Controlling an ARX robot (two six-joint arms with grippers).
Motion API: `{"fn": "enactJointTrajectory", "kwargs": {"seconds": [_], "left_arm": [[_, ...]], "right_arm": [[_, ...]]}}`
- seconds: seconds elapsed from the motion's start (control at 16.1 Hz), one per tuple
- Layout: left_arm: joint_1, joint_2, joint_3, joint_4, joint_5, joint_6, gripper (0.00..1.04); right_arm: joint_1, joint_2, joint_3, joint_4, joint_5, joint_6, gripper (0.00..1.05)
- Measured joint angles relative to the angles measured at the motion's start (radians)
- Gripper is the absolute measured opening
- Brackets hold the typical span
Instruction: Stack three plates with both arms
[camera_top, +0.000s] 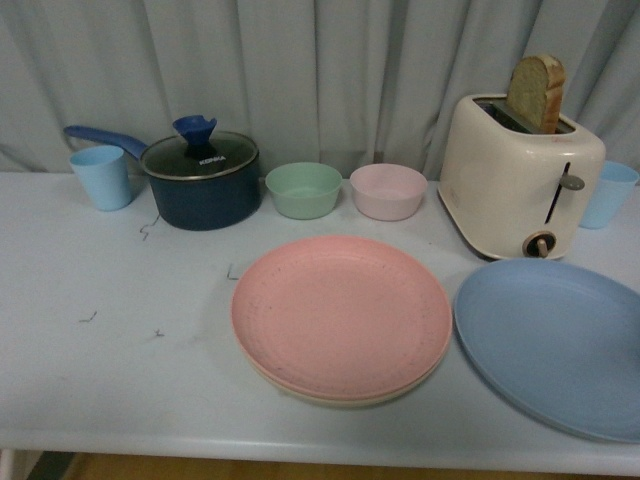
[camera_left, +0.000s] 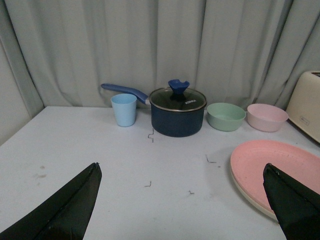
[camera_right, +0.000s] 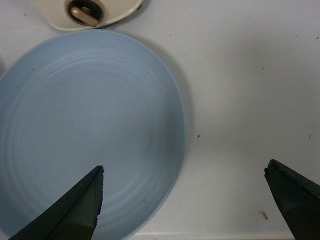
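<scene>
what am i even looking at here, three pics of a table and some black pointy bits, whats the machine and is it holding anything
It is a robot with two arms; each ends in a claw. The wide picture is taken from the robot's body, facing the table; neither arm shows in it. The other two come from cameras on the wrists, and the black points at their lower edges are the claw tips.

On the table: a pink plate lying on a cream plate, a blue plate beside them, a dark blue pot with a glass lid, a green bowl, a pink bowl, two light blue cups, and a toaster with a bread slice sticking out.

The left claw is open and looks across the table towards the pot. The right claw is open above the blue plate's edge. Neither holds anything.
</scene>
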Motion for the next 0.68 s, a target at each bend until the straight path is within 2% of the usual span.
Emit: {"fn": "enactJointTrajectory", "kwargs": {"seconds": [0.5, 0.56, 0.68], "left_arm": [[0.0, 0.0, 0.0, 0.0, 0.0, 0.0, 0.98], [0.0, 0.0, 0.0, 0.0, 0.0, 0.0, 0.98], [0.0, 0.0, 0.0, 0.0, 0.0, 0.0, 0.98]], "right_arm": [[0.014, 0.305, 0.203, 0.013, 0.039, 0.069, 0.98], [0.019, 0.322, 0.22, 0.013, 0.051, 0.075, 0.93], [0.028, 0.363, 0.235, 0.011, 0.059, 0.075, 0.71]]}}
